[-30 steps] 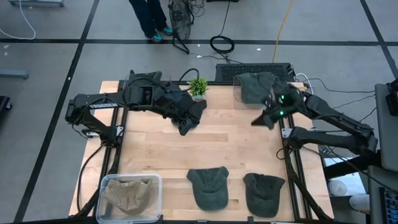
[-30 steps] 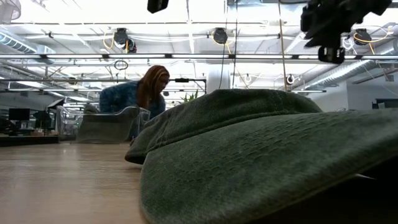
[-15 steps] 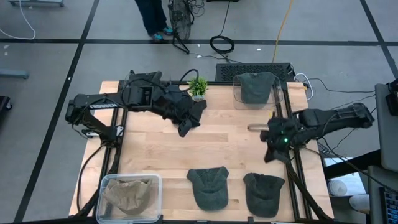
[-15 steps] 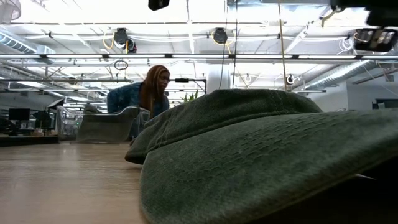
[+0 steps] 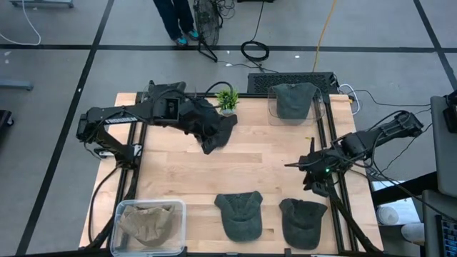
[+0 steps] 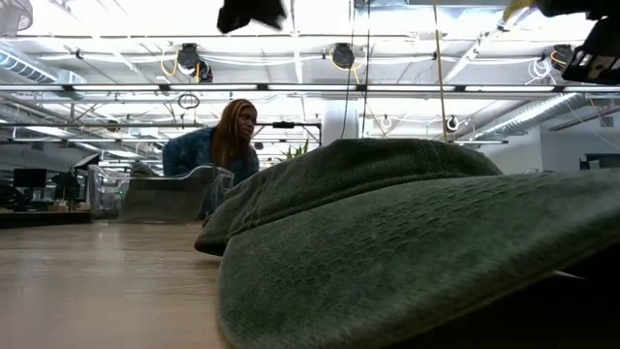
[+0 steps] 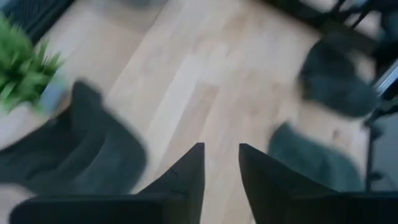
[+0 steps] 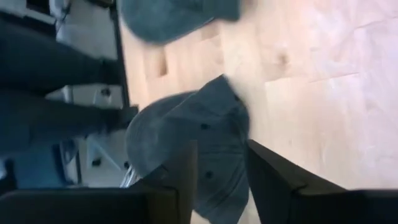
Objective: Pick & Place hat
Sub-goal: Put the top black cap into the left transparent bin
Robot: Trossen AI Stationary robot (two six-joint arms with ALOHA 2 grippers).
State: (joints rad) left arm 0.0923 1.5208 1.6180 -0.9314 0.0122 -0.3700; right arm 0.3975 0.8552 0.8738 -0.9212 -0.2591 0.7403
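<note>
A dark green hat point(image 5: 214, 134) lies below my left gripper point(image 5: 202, 127) on the table's far left part; in the left wrist view this hat point(image 7: 93, 155) lies to the left of the fingers of my left gripper point(image 7: 221, 149). Two more green hats lie flat on their brims by the near edge, one in the middle point(image 5: 239, 214) and one to its right point(image 5: 303, 221). My right gripper point(image 5: 305, 168) is open and hovers above the right hat point(image 8: 186, 143) without touching it. Another hat point(image 5: 293, 100) lies in the clear far bin. My left gripper is empty and lifted clear of the table, its fingers parted. A narrow gap between the fingertips shows bare wood.
A small green plant point(image 5: 227, 98) stands at the far edge beside the left arm. A clear bin point(image 5: 146, 221) with tan cloth sits at the near left corner. Bare wood lies in the table's middle point(image 5: 264, 164). A person bends over beyond the far edge point(image 6: 218, 141).
My right gripper has swung from beside the far bin toward the near edge and now stands over the right hat. The hat in that bin has stayed put. My left gripper has shifted slightly and now reaches lower into the low view.
</note>
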